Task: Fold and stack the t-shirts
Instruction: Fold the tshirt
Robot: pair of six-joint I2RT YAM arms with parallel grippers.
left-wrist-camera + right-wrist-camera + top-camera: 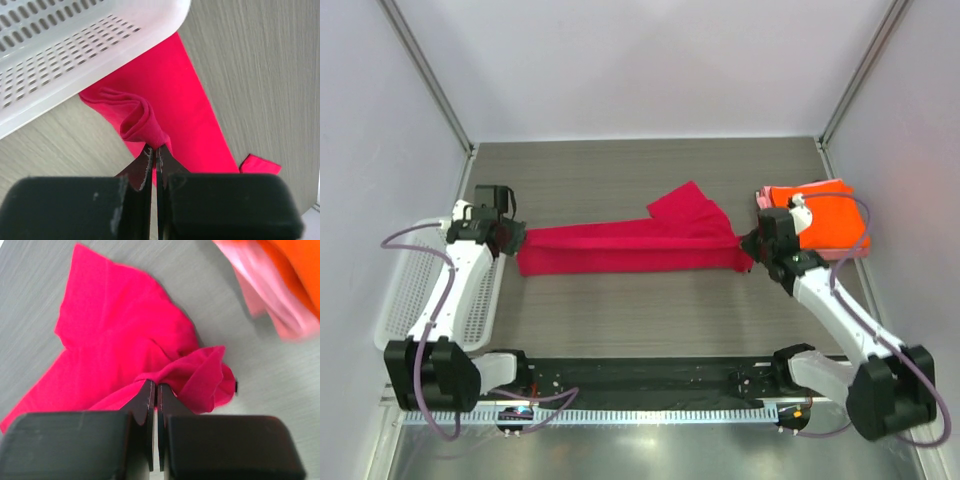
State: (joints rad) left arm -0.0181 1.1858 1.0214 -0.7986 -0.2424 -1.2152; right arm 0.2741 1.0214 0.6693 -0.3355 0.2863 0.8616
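A crimson-magenta t-shirt (630, 248) lies stretched in a long band across the middle of the table, one sleeve (686, 206) sticking out toward the back. My left gripper (510, 240) is shut on the shirt's left end (145, 125), bunched at the fingertips. At the other end, my right gripper (752, 246) is shut on a gathered fold of the same shirt (200, 377). A folded bright orange t-shirt (825, 215) sits on a pale pink t-shirt (845, 254) at the right; the orange cloth (295, 265) and the pink one (265, 295) show in the right wrist view.
A white mesh basket (405, 290) stands at the left edge beside the left arm, its rim (100, 55) close to the shirt's left end. Grey side walls close in the table at left, right and back. The arm bases sit on a black rail (640, 378) in front.
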